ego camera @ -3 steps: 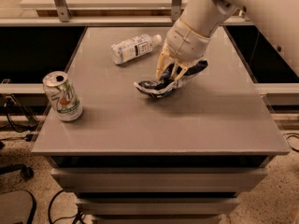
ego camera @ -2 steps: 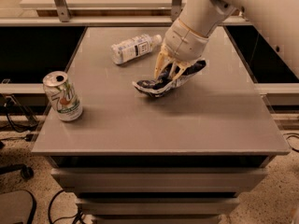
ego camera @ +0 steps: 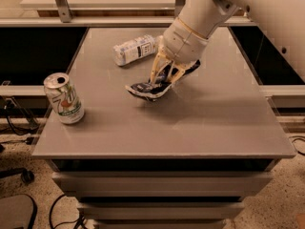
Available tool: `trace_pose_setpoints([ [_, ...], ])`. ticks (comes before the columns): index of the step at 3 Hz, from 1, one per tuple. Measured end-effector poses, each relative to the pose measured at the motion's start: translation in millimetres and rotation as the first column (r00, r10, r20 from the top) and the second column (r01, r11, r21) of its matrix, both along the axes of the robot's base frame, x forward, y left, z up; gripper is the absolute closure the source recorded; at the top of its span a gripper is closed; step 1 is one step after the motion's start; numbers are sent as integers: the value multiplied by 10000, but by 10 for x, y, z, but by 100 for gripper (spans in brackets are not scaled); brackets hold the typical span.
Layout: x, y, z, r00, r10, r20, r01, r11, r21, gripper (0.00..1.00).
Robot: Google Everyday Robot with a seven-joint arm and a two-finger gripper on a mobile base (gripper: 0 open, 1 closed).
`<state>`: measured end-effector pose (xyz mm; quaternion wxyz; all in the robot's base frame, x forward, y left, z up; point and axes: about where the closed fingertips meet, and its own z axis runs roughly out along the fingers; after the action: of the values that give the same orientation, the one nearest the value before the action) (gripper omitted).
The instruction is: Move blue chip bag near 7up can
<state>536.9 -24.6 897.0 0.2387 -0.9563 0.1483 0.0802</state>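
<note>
The blue chip bag (ego camera: 147, 89), dark blue crumpled foil, is near the middle of the grey table (ego camera: 219, 123). My gripper (ego camera: 163, 78) comes down on it from the upper right. Its yellowish fingers (ego camera: 156, 67) are shut on the bag's middle, and the bag's left end sticks out toward the left. The 7up can (ego camera: 64, 98), silver-white with a green and red logo, stands upright near the table's left edge. It is well to the left of the bag and apart from it.
A clear plastic bottle with a white label (ego camera: 136, 49) lies on its side at the back of the table, behind the bag. My large white arm (ego camera: 248, 4) fills the upper right. Cables and the floor lie below the table's left side.
My gripper and the blue chip bag have shifted a little to the left, toward the can. The can and the bottle have not moved.
</note>
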Motion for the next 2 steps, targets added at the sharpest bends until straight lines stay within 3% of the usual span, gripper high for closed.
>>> trace_pose_setpoints([
  [1, -203, 142, 35, 9927, 1188, 223, -1192, 9927, 176, 100],
  [2, -413, 284, 38, 9754, 2178, 328, -2186, 9756, 218, 100],
])
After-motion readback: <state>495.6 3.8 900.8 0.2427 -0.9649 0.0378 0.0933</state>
